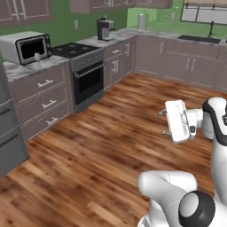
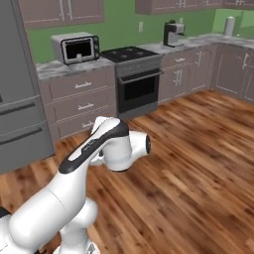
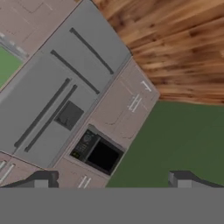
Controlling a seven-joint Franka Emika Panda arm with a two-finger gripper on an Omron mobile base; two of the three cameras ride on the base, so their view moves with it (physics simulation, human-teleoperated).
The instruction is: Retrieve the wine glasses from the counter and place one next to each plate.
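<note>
This is a kitchen with green walls, a wooden floor (image 1: 97, 146) and a marbled counter (image 1: 24, 70) running along the wall on brown drawer cabinets. A microwave (image 1: 26, 46) sits on that counter, just beside the stove (image 1: 82, 51).

In front of the microwave's door I make out one small wine glass (image 1: 37, 56), standing upright on the stone near the counter's front edge. From the right base view the same glass (image 2: 78, 58) shows as a pale speck against the dark door. It is too small for me to tell whether a second glass stands with it.

My gripper (image 1: 163, 123) hangs over the open floor with its fingers spread wide and nothing between them. They point roughly toward the counter wall.

What matters is that the glass lies ahead of me and off to my left, well apart from my fingers, with a broad stretch of floor between. Its long axis is vertical, so I judge a level, sideways approach at the bowl or stem will suit. I expect the base must first carry me closer.
</note>
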